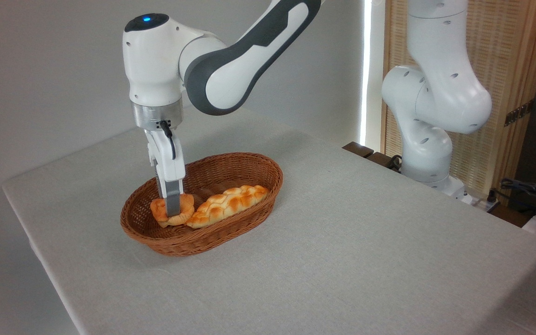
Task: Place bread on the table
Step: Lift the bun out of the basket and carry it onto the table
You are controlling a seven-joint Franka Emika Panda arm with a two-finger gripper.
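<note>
table (351, 260): bare cloth in front, free for set-down | basket (231, 235): holds bun (161, 210) at left end, touching loaf (228, 204) | gripper (173, 204): vertical, down over bun, apparently pinching it for lift-out; far finger hidden

We see a glossy white robot arm (435, 93) of rounded, bulbous segments, dotted with small dark screw holes. Its forearm link carries a dark grey inlay along the side and around the joint. The wrist housing is topped by a black cap with a small blue light, above a silver metal ring. A black cable runs down the slim white gripper (173, 209), which ends in grey fingers.
</note>
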